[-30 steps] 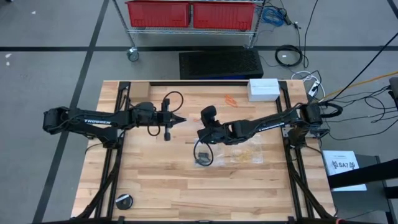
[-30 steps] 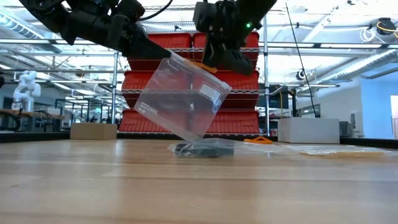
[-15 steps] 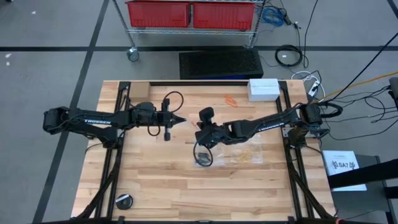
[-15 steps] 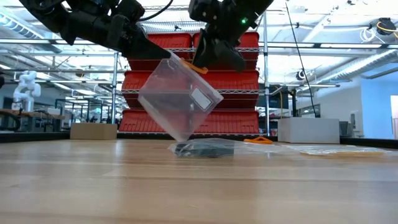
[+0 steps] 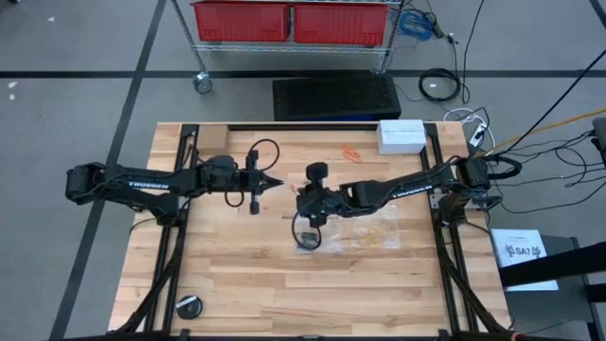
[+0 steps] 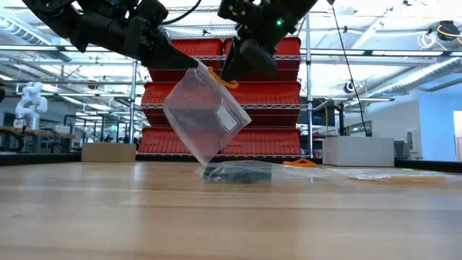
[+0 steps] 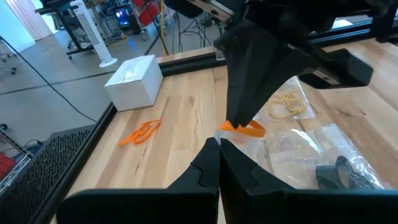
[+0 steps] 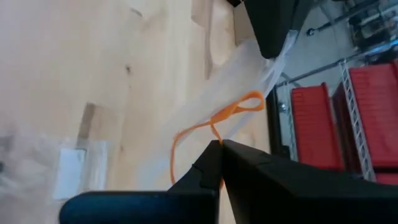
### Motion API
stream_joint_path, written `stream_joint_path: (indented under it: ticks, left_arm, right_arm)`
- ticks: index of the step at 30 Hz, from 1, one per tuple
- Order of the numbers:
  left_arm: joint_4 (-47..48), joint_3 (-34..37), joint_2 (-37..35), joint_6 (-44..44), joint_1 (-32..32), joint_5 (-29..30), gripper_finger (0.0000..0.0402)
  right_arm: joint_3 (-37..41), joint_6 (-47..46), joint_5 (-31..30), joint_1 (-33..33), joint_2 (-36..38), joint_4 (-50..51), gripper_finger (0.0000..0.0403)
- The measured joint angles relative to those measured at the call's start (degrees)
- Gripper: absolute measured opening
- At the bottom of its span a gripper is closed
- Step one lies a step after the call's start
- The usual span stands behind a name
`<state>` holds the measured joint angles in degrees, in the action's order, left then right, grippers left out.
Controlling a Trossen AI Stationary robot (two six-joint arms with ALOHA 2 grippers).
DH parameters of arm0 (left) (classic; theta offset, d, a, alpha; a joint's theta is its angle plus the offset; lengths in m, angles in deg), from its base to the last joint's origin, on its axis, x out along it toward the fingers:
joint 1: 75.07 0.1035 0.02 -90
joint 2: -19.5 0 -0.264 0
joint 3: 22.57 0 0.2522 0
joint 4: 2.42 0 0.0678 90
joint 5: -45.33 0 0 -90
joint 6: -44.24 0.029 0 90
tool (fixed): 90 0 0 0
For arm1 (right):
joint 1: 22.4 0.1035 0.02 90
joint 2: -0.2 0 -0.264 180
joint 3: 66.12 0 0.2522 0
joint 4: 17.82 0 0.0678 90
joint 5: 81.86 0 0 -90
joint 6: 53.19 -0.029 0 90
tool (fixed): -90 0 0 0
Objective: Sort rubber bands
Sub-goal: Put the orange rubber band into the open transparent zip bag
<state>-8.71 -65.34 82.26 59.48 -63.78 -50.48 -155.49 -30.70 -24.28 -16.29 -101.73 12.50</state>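
Nearest in the low view, bare worktop (image 6: 231, 217) is stretching toward a clear bag of black rubber bands (image 6: 234, 172) lying flat mid-table. Just above it, a second clear bag (image 6: 204, 114) is hanging tilted in the air, one lower corner nearly brushing the flat bag. The left pincer (image 6: 189, 63) is holding this bag by its top edge, tips pressed together on the plastic. The right pincer (image 6: 232, 71) is meeting it at the bag's mouth, its tips clamped together on an orange rubber band (image 6: 220, 79), which is looping out at the opening.

The right wrist view is showing the same orange band (image 8: 211, 134) trailing from the closed tips across the bag's film. From above, the two pincers are standing close together near the table's middle, left (image 5: 276, 183) and right (image 5: 305, 194).

Farther right, a bag of pale yellow-tan bands (image 5: 377, 232) is lying flat, and beyond it, toward the far edge, loose orange bands (image 5: 351, 151) are waiting near a white box (image 5: 402, 135).

Judging by this, the step in hand is feeding an orange band into the held bag. The next move is calling for the right pincer to push the band below the bag's lip before letting go, while the left keeps the mouth steady and open; a shallow release would probably leave the band draped over the edge.
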Motion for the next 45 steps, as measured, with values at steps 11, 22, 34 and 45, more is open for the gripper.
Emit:
stream_joint_path:
  ticks: [11,22,34,45]
  left_arm:
    - [0.03,-0.02,0.00,-0.95,0.00,0.00,0.0000]
    - [0.07,-0.02,0.00,-1.30,-0.07,0.02,0.0000]
    - [0.29,-0.04,0.00,-1.40,-0.08,0.02,0.0000]
    - [1.13,-0.07,0.00,-1.36,-0.17,0.04,0.0000]
  right_arm:
    - [-0.07,-16.53,7.29,-1.25,0.02,0.00,0.0000]
    - [-0.07,-27.51,14.40,-5.25,0.02,-2.73,0.0000]
    - [-0.09,-30.78,16.26,-5.88,-2.73,-9.87,0.0000]
    - [-0.09,-32.40,13.44,-6.70,-3.82,-11.55,0.0000]
